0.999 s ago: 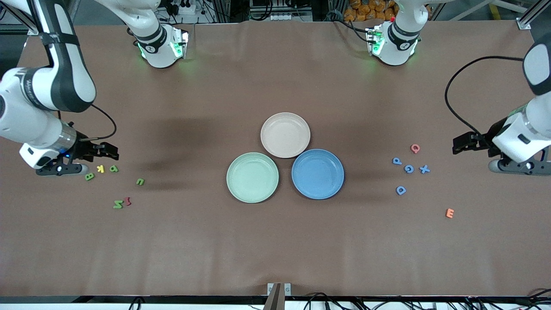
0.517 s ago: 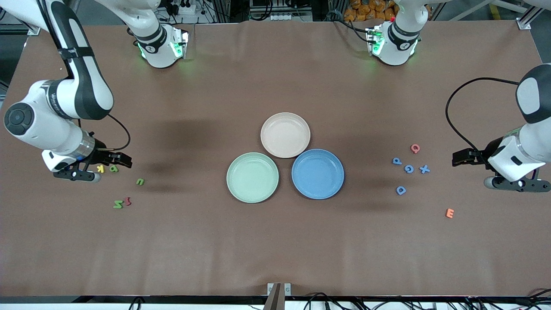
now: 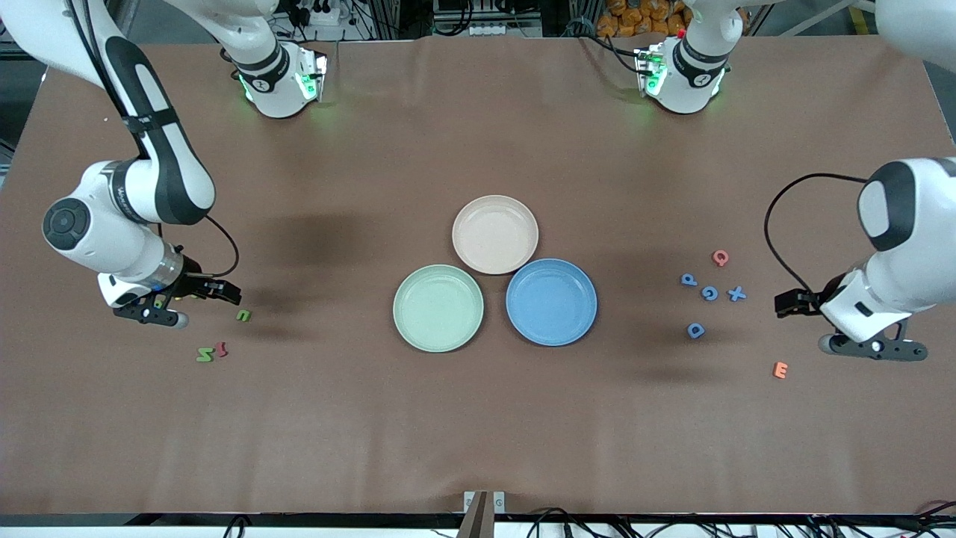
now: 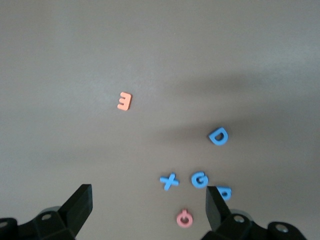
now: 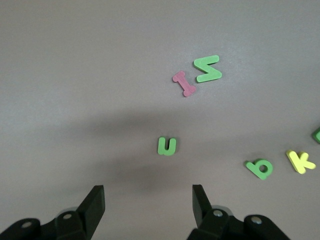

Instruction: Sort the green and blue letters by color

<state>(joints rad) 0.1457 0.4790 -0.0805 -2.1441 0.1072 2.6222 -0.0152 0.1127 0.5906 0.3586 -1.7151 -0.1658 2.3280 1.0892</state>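
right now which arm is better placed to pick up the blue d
left: the left gripper hangs open at the left arm's end of the table, where the blue d lies. the right gripper is open by the green u at the right arm's end

Three plates (image 3: 438,308), twelve letters (image 3: 695,329) (four blue)

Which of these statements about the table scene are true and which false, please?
1. All three plates are empty. True.
2. The D lies in the blue plate. False: it lies on the table, toward the left arm's end.
3. The left gripper holds the E. False: it is open, over the table near the E.
4. The right gripper is open, near the U. True.
5. The Q lies nearer the camera than the G. False: farther.
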